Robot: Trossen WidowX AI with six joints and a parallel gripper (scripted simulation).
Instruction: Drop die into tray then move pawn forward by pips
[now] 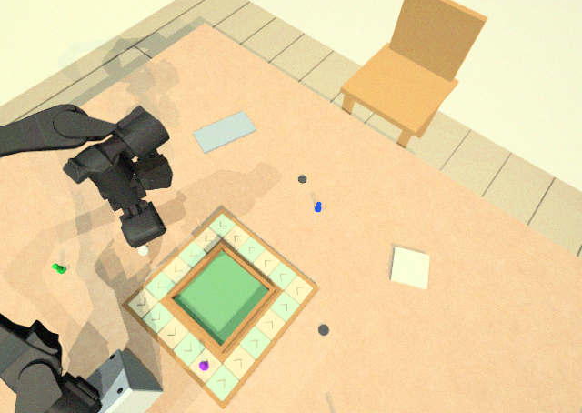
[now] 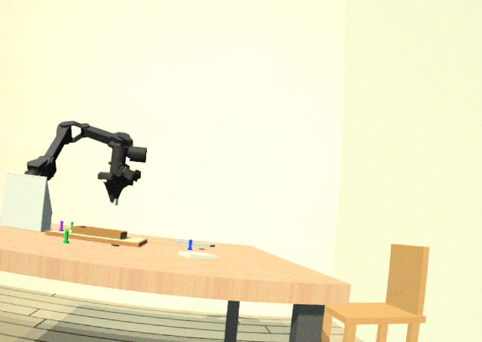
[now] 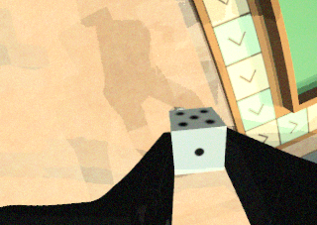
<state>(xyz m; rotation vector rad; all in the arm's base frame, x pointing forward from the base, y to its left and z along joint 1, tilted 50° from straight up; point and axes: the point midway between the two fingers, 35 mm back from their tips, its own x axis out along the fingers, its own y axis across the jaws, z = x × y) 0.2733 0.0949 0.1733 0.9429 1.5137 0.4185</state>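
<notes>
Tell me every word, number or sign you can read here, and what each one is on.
No words, brands or numerals are visible.
Die, held in the gripper: one pip on the face toward the wrist camera; five pips on the adjoining face.
Board: a "V"-shaped arrow on each ring square.
Grey and white cards: blank.
</notes>
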